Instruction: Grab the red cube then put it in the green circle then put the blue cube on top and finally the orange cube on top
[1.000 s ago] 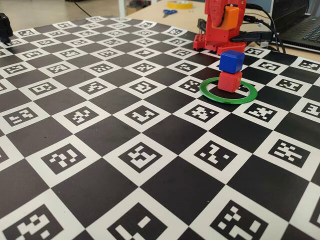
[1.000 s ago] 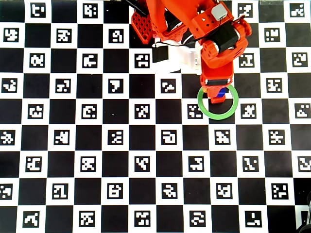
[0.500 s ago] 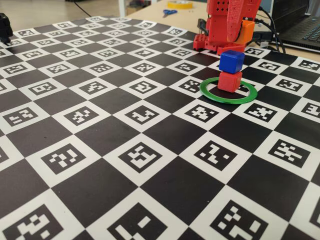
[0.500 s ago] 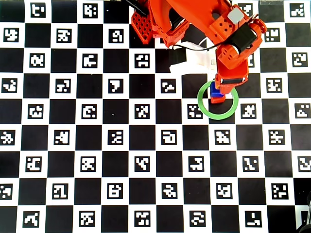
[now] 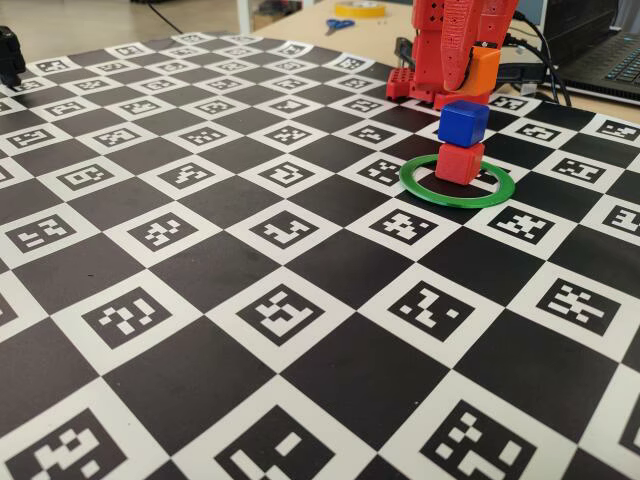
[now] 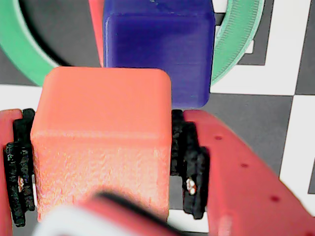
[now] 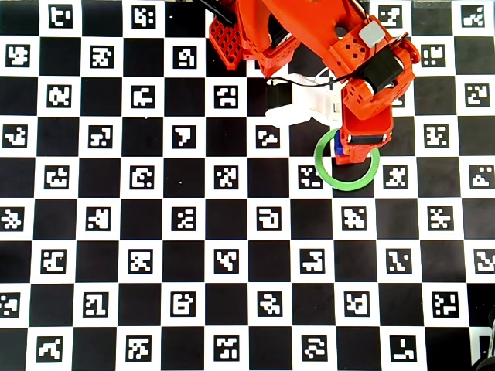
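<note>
The red cube (image 5: 460, 162) stands inside the green circle (image 5: 457, 186), and the blue cube (image 5: 463, 122) sits on top of it. My gripper (image 5: 474, 82) is shut on the orange cube (image 5: 485, 71), which hangs just above and behind the blue cube. In the wrist view the orange cube (image 6: 103, 132) is clamped between the black pads (image 6: 189, 162); the blue cube (image 6: 157, 49) lies just beyond it, with a sliver of the red cube (image 6: 97, 29) and the green circle (image 6: 19, 54) under it. From overhead my gripper (image 7: 357, 147) covers the stack, leaving only an edge of the blue cube (image 7: 338, 147) showing.
The arm's red base (image 5: 415, 85) stands just behind the green circle. Scissors (image 5: 338, 24) and a yellow tape roll (image 5: 360, 8) lie beyond the checkered mat, a laptop (image 5: 610, 55) with cables at the back right. A black object (image 5: 10, 52) sits at the far left.
The gripper has carried the orange cube rightward and lower, closing in on the blue cube's top. The red and blue stack has not moved.
</note>
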You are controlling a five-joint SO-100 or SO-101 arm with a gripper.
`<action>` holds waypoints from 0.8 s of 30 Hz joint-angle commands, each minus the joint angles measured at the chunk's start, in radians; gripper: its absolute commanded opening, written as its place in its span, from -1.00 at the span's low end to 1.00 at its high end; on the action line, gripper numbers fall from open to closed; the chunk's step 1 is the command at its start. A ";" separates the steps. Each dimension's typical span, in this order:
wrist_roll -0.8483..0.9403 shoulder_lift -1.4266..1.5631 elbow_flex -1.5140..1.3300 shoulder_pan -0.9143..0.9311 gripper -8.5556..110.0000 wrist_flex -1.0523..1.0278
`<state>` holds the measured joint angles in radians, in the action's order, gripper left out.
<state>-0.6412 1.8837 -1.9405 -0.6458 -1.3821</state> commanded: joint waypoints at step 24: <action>0.021 0.020 -0.051 -0.011 -0.71 0.029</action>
<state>-0.6228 1.8837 -1.9942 -0.6427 -1.3668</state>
